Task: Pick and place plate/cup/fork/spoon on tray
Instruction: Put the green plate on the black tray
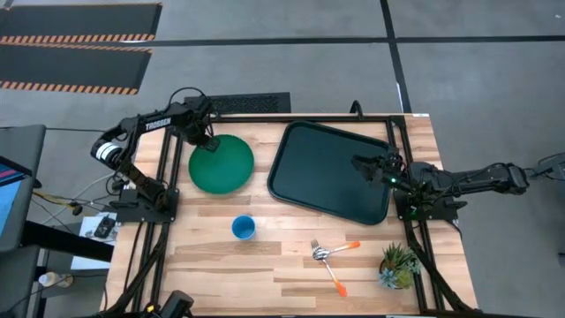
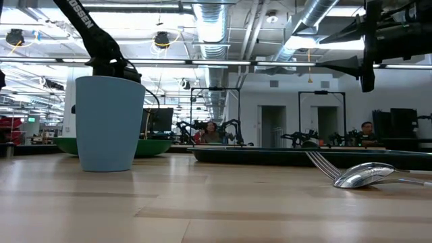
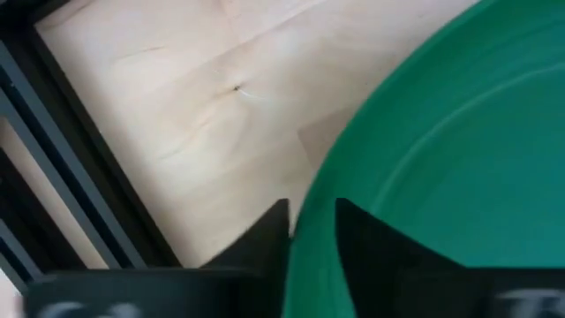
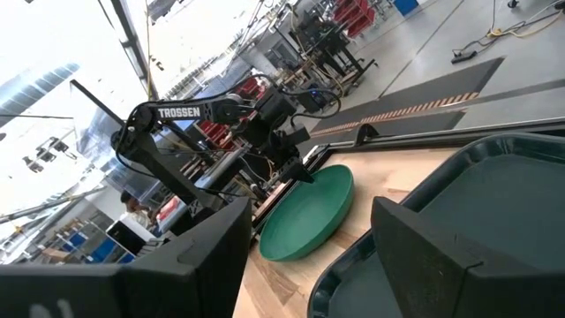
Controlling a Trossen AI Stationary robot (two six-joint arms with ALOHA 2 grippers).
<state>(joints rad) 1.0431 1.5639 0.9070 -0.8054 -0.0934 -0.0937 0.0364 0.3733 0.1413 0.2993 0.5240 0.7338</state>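
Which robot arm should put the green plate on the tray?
The left. Its hand already straddles the plate's rim, with a finger on each side. The right hand waits open above the tray.

Left gripper (image 1: 210, 141) clamped, low; right gripper (image 1: 364, 165) open, raised.

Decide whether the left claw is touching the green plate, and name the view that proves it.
Touching. The left wrist view shows the left claw with a finger on each side of the plate rim, pinching it; the right wrist view shows the plate lying flat on the table.
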